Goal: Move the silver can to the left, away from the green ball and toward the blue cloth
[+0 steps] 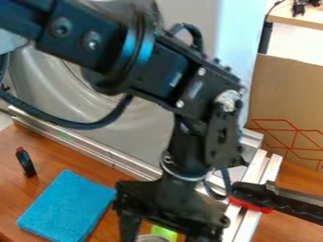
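The black gripper [166, 229] hangs down at the bottom centre, its fingers wide apart and their tips cut off by the lower edge. Low between them show a bright green thing [165, 232] and a round metallic rim [151, 238]; whether the gripper touches either I cannot tell. To the left, a folded blue cloth [68, 208] lies flat on the brown wooden table [47, 149]. A small dark object with a red top [25, 162] stands further left, behind the cloth.
Silver metal rails [88, 149] run behind the work area, before a large grey rounded metal surface [148, 142]. A black and red tool [252, 196] juts in from the right across the rails. A cardboard box [284, 104] stands at the right.
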You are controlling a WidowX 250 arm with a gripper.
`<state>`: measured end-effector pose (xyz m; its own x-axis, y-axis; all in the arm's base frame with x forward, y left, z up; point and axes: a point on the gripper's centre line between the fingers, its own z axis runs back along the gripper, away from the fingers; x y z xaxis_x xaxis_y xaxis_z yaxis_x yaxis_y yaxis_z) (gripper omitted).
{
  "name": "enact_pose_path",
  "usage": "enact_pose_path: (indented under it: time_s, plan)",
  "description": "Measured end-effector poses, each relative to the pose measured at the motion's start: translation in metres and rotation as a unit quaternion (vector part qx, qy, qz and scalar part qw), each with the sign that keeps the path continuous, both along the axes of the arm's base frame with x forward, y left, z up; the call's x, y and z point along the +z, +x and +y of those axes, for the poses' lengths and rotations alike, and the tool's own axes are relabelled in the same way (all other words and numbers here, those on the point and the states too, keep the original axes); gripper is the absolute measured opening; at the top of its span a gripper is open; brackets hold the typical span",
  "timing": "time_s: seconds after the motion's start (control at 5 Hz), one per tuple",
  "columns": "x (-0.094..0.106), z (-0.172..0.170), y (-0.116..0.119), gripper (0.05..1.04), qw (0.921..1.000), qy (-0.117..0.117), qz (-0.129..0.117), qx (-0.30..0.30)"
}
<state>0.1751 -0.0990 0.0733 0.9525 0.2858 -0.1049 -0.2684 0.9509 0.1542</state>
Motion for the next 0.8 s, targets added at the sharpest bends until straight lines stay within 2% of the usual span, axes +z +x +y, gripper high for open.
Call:
enact_pose_path:
  time_s: [0.4,0.8]
  plan:
    - [-0.016,-0.007,-0.005,0.998,0.9995,0.013,0.029,-0.006]
    - [-0.027,-0.004,-0.004,0.998,0.9987,0.028,0.042,-0.001]
